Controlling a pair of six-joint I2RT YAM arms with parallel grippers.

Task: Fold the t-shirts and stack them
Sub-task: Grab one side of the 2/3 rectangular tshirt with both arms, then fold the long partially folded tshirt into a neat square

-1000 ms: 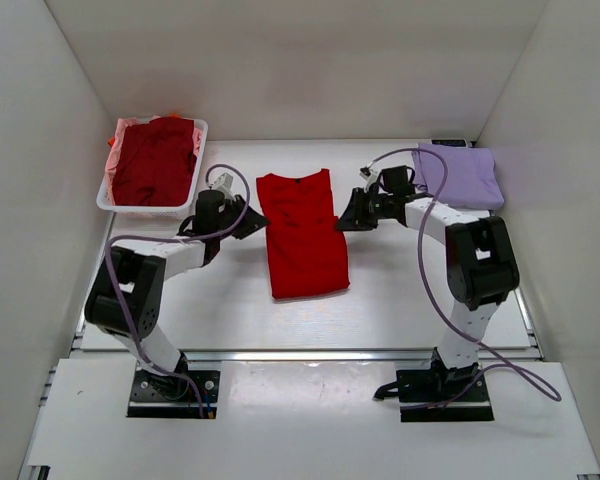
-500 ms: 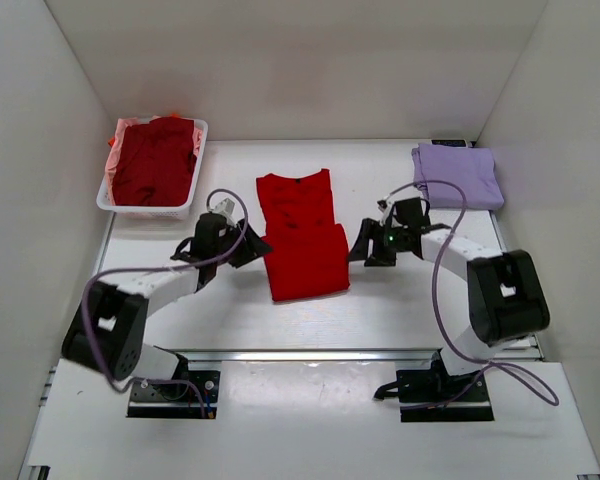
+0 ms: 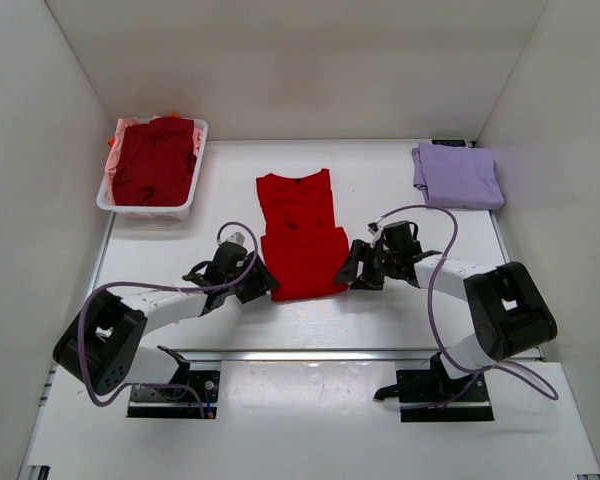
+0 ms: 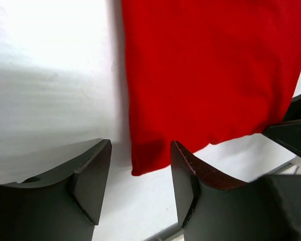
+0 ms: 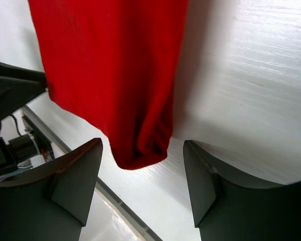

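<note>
Your red shirt (image 3: pixel 300 235) lies in the middle of the frame on the white table (image 3: pixel 410 310). It is a narrow, smooth strip of soft cloth, and a fold edge crosses it about halfway down. In the upper left, a white plastic basket (image 3: pixel 104 196) holds a dark maroon shirt (image 3: pixel 155 160), with a bit of pink cloth (image 3: pixel 118 130) at its far corner. In the upper right, well apart from both arms, is a lavender shirt (image 3: pixel 457 175), folded into a neat rectangle. A purple cable (image 3: pixel 435 260) loops over each arm, but neither cable crosses the red cloth.

Your left gripper (image 3: pixel 263 285) is at the shirt's lower left corner, and your right gripper (image 3: pixel 348 275) is at its lower right corner. Both are low over the table.

In the left wrist view, the dark, wedge-shaped fingers (image 4: pixel 90 181) stand spread. The flat lower corner of the shirt hangs between them, close to the right-hand finger, and nothing is pinched. In the right wrist view, the fingers (image 5: pixel 72 181) also stand wide. The rounded, bunched corner of the shirt sits in the gap between them, and neither finger touches it.
</note>
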